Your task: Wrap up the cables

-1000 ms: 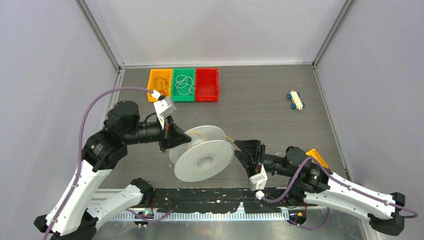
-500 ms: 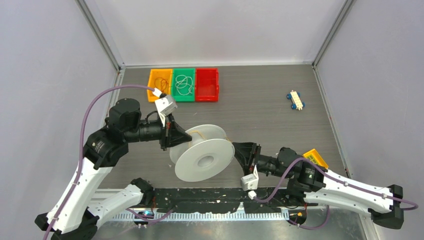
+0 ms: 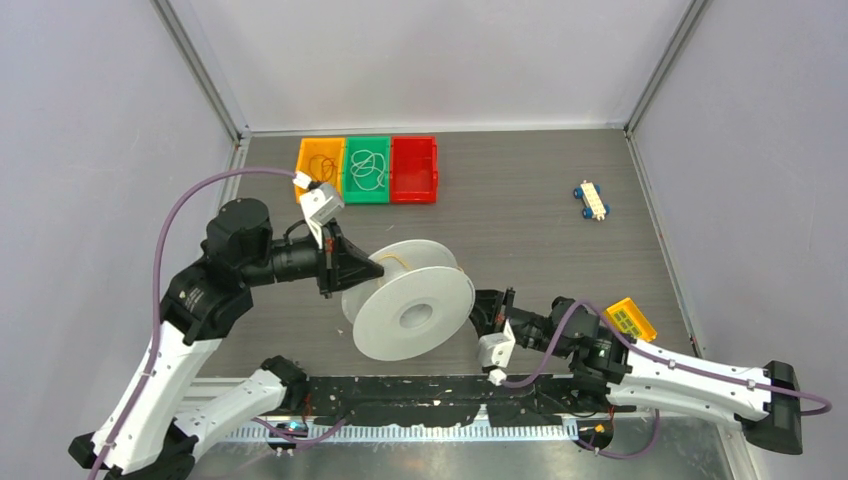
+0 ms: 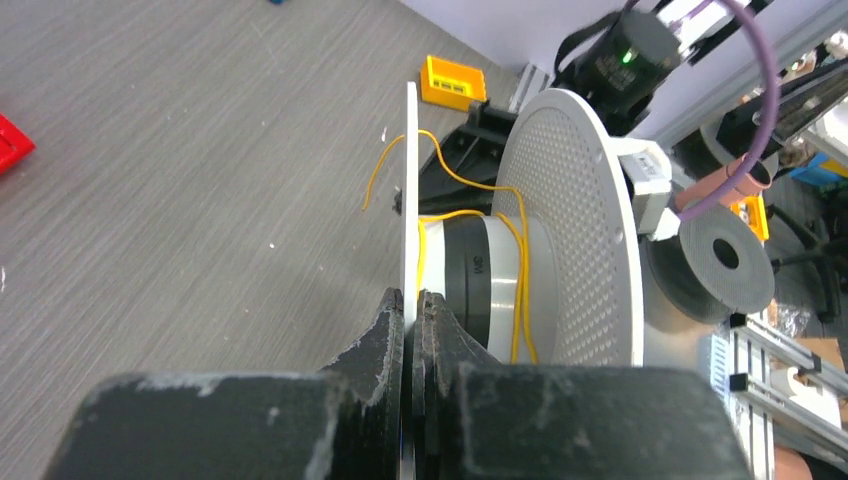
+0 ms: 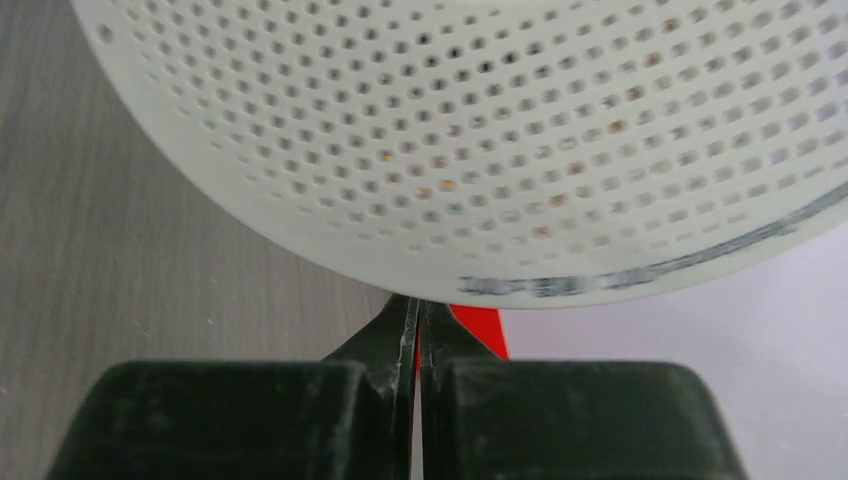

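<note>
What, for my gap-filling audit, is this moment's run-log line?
left gripper shut on spool flange | right gripper shut by spool rim, hold unseen | yellow wire partly wound on hub

The spool [image 3: 413,300] is over the middle of the desk [image 3: 520,220], between my hands: left hand [image 3: 372,272] on its far flange, right hand [image 3: 476,308] beside its near flange. The cable [image 4: 519,290] lies around the hub. Three bins [image 3: 367,170] stand in a row at the far left, and a toy car [image 3: 592,200] is far right.
</note>
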Robot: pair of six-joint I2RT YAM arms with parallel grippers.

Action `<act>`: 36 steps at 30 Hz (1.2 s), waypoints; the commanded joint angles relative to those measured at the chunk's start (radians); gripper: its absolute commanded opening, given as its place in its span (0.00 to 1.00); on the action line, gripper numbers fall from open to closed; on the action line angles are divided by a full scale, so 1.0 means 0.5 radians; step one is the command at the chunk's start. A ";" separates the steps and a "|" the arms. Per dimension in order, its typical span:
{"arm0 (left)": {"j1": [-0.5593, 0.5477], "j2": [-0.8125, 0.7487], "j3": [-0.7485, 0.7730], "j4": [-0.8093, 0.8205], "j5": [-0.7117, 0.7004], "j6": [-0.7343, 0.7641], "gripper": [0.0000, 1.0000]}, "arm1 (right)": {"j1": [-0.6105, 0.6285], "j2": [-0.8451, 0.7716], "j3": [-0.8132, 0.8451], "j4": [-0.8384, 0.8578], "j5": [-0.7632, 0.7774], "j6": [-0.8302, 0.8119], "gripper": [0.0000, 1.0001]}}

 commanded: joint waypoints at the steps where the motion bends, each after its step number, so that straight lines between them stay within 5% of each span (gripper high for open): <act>1: 0.025 -0.131 -0.021 0.431 -0.014 -0.223 0.00 | 0.008 0.023 -0.196 0.742 -0.074 0.601 0.05; 7: 0.046 -0.297 -0.244 0.924 -0.107 -0.497 0.00 | 0.008 0.115 -0.300 1.364 0.109 1.428 0.05; 12: 0.056 -0.351 -0.400 1.262 -0.175 -0.695 0.00 | 0.006 0.264 -0.080 1.237 0.542 2.435 0.05; 15: 0.057 -0.385 -0.485 1.491 -0.242 -0.811 0.00 | 0.005 0.379 0.011 1.210 0.429 2.648 0.05; 19: 0.059 -0.444 -0.619 1.697 -0.419 -0.900 0.00 | 0.005 0.494 -0.039 1.581 0.329 3.103 0.05; 26: 0.078 -0.453 -0.587 1.582 -0.603 -0.969 0.00 | 0.005 0.468 -0.122 1.653 0.418 3.225 0.06; 36: 0.124 -0.417 -0.529 1.425 -0.566 -1.231 0.00 | 0.005 0.092 -0.309 1.406 0.624 2.671 0.05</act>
